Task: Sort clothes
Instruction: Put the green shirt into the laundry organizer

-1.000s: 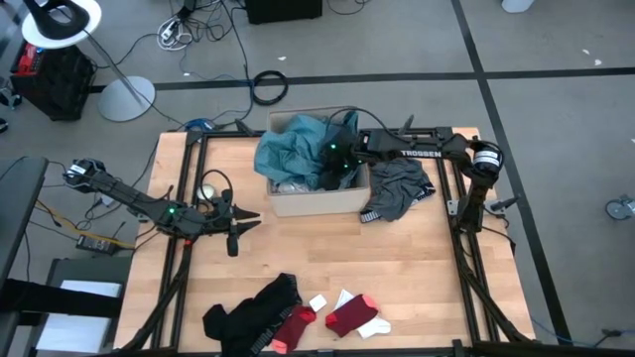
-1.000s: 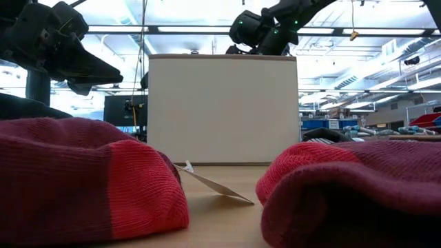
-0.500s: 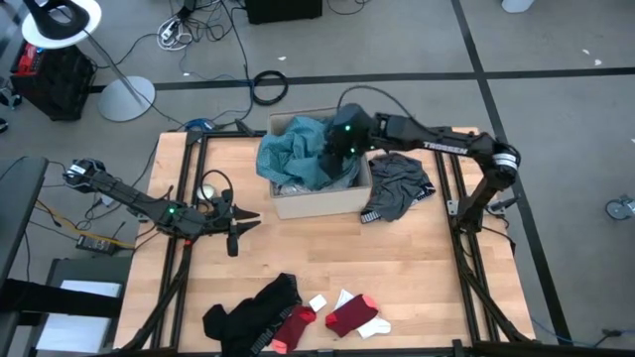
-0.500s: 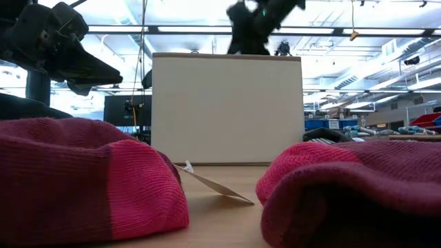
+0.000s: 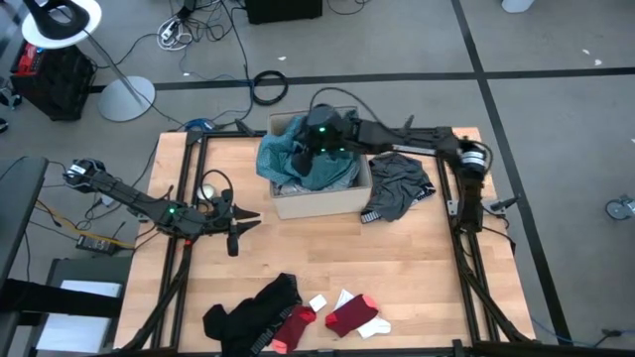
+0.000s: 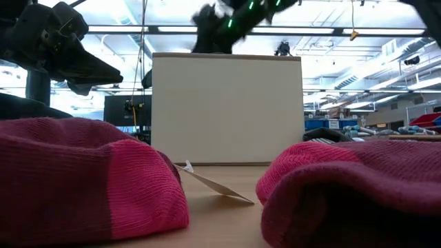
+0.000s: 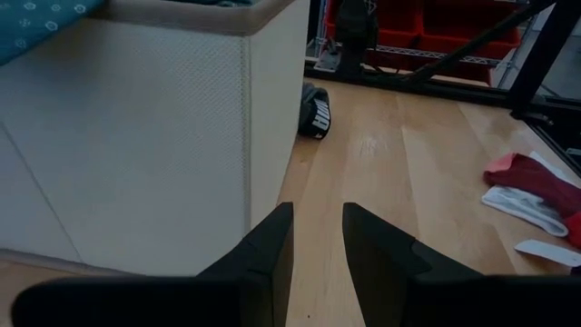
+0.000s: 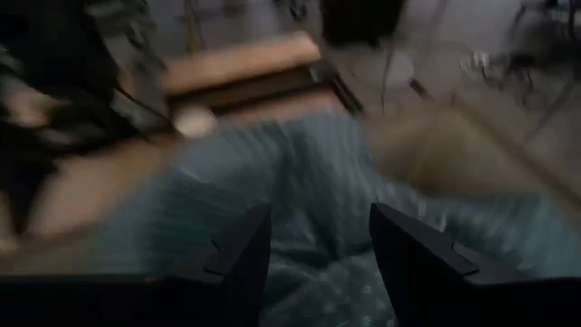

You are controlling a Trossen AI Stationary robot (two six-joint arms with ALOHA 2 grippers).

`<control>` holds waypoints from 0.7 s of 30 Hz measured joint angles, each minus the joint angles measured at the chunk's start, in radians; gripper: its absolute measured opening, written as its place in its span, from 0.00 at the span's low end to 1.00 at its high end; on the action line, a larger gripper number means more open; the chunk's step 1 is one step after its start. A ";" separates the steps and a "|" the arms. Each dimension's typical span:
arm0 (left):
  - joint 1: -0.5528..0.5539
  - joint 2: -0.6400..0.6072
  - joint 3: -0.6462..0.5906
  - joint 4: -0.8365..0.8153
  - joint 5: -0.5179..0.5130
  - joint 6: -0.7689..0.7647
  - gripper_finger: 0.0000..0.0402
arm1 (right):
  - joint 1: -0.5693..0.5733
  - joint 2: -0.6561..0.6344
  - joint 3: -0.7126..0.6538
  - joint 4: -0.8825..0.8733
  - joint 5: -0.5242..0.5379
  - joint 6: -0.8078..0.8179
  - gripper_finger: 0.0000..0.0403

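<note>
Low view, nearest: two red socks point(image 6: 89, 176) fill the lower frame, a white tag point(image 6: 213, 184) lying on the wood between them. High view, bottom centre of the table point(image 5: 417, 288): black garment point(image 5: 248, 309) touching the red-and-white socks point(image 5: 349, 315). Middle left: left gripper point(image 5: 234, 226) hangs over bare wood, nothing held; in its wrist view the fingers point(image 7: 272, 250) stand slightly apart with an empty gap, the box wall just beside them. Upper centre: tan box point(image 5: 317, 201) with teal garment point(image 5: 288, 154) heaped inside and spilling over the rim. Dark grey garment point(image 5: 397, 188) lies on the table, touching the box's right side. Right gripper point(image 5: 310, 139) is over the box above the teal cloth; in the right wrist view its jaws are spread, fingers point(image 8: 238, 254) over blurred pale blue fabric point(image 8: 309, 209), gripping nothing.
</note>
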 joint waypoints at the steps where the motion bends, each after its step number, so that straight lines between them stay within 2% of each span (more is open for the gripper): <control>1: 0.000 0.000 0.000 -0.001 0.000 -0.002 0.26 | -0.006 0.024 -0.001 0.000 0.002 0.005 0.47; 8: 0.000 0.000 0.000 -0.005 -0.002 -0.002 0.26 | -0.040 0.178 0.000 -0.088 -0.004 0.049 0.46; 12: 0.000 0.000 0.000 -0.006 -0.003 -0.003 0.26 | -0.054 0.214 0.005 -0.139 -0.008 0.068 0.46; 17: 0.000 0.000 0.000 -0.007 -0.003 -0.003 0.26 | -0.056 0.196 0.001 -0.171 -0.024 0.079 0.46; 21: 0.000 0.000 0.000 -0.008 -0.003 -0.003 0.26 | -0.056 0.117 -0.003 -0.196 -0.030 0.085 0.46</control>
